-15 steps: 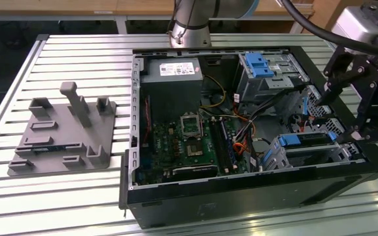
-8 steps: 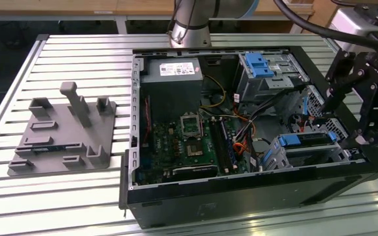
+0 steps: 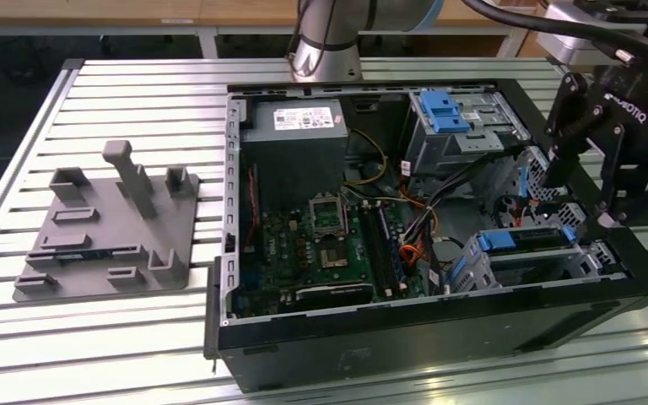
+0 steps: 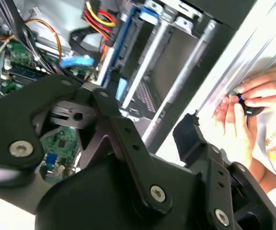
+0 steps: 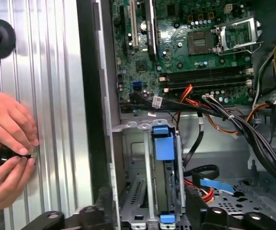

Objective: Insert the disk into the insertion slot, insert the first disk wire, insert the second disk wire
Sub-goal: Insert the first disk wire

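My gripper (image 3: 580, 202) hangs open and empty over the near right corner of the open computer case. Its two black fingers (image 4: 114, 96) are spread wide, with nothing between them. Right below it is the insertion slot (image 3: 538, 272), a grey perforated cage (image 5: 138, 191). The disk's blue caddy (image 3: 515, 239) lies in that cage, its blue handle (image 5: 164, 143) showing between the metal rails. How deep the disk sits I cannot tell. A loose blue flat cable (image 5: 214, 183) and red, yellow and black wires (image 4: 99, 19) lie beside the cage.
A person's hands (image 5: 8, 143) hold a small black part on the ribbed table just outside the case wall (image 5: 87, 96). A taller grey bay with a blue latch (image 3: 448, 110) stands at the back right. A grey fixture plate (image 3: 105, 232) lies at the exterior view's left.
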Robot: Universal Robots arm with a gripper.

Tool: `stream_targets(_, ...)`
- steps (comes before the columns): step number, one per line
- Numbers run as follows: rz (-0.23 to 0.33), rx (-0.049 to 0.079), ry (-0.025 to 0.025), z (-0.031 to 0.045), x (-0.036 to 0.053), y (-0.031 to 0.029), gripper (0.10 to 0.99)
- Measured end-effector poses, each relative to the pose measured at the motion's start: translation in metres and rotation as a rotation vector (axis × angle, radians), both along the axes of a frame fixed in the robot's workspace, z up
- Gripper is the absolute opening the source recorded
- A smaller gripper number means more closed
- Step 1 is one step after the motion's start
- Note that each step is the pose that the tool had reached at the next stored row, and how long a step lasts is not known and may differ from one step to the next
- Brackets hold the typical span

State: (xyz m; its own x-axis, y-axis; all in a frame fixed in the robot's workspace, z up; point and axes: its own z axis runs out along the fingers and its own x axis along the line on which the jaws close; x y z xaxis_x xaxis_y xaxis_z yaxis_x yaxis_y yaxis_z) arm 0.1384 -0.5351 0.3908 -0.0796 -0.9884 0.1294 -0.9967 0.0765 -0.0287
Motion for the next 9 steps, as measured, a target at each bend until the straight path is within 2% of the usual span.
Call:
stream_targets(1,0.0,0.0,0.0001,-0.0012,0.0012,0.0033,0.718)
stream_targets(2,0.0,-0.001,0.0002,-0.0021,0.0028,0.0059,0.651)
stream_targets(3,0.0,0.0,0.0005,-0.003,0.0049,0.0079,0.651)
stream_targets(4,0.0,-0.001,0.0012,-0.0037,0.0075,0.0091,0.584)
stream_targets(9,0.0,0.0,0.0091,-0.007,0.0262,0.0134,0.584)
